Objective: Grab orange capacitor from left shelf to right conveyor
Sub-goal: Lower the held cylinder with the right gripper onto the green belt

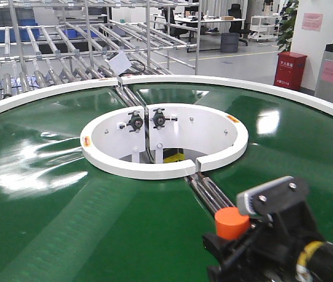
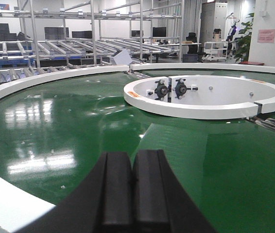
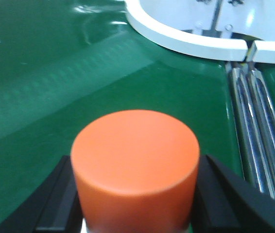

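While the orange capacitor (image 3: 135, 165) sits clamped between my right jaws, its long axis stands upright, rounded top up. Black pads (image 3: 62, 194) press its sides, one left and one right, in the right wrist view. The printed side is hidden from me here.

Position: the capacitor is over the right conveyor (image 1: 96, 223), above the glossy green belt on the near side of the ring. In the front view the right gripper (image 1: 237, 235) sits low right, the orange top just showing above the black housing. Whether the capacitor's base touches the belt I cannot tell; the jaws hide it.

Relation that matters: the belt lies straight below the capacitor, and the next move, as I judge it, is to carry it further forward and down, still held, keeping the axis vertical so it stands and does not roll. The bright metal seam rails (image 3: 256, 145) run just to the right of the capacitor; I would want to set down on green, clear of that strip. The white inner ring (image 1: 160, 167) lies ahead, well apart.

Left gripper (image 2: 131, 189): pads pressed together, nothing between them, hovering over the belt's near left part close to the white outer rim (image 2: 6, 204). It is farther from the capacitor than the right arm.

Roller racks (image 1: 55, 53) stand beyond the belt. The left shelf is not identifiable in these views.

Task progress, judged: carry under way, placement pending.
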